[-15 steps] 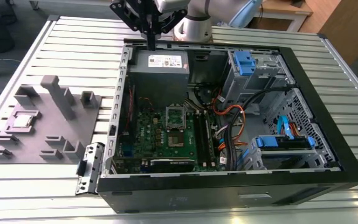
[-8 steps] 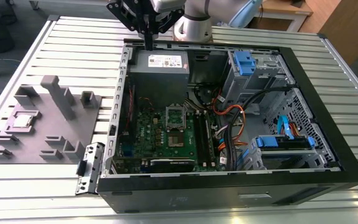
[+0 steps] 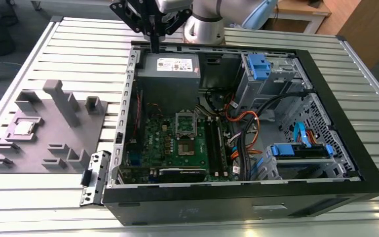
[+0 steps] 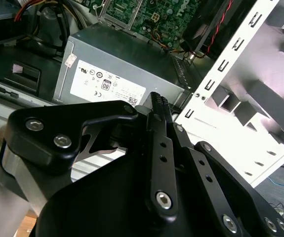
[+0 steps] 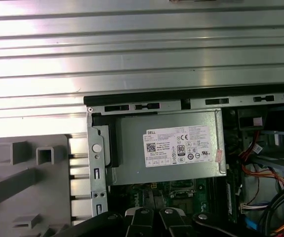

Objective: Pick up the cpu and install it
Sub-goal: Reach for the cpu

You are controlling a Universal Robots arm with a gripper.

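The cpu [image 3: 23, 128], a small pale silvery square, lies flat in a recess of the grey holder block [image 3: 45, 133] at the exterior view's left, on the slatted table. My gripper [image 3: 155, 48] hangs above the far rim of the open computer case [image 3: 321, 98], well away from the cpu, its black fingers [image 4: 156, 106] shut together with nothing between them. The green circuit board [image 3: 170, 143] lies inside the case, with the silver socket frame [image 3: 185, 123] fixed to it. The gripper [image 5: 155, 213] also shows over the power supply [image 5: 166, 148] in the first wrist view.
A grey power supply box [image 3: 170, 66] sits in the case just below the gripper. Orange and black cables [image 3: 248, 128] and blue drive brackets [image 3: 258, 66] fill the case's right side. Upright posts [image 3: 61, 98] rise from the holder block. The ribbed metal table [image 3: 77, 44] surrounds everything.
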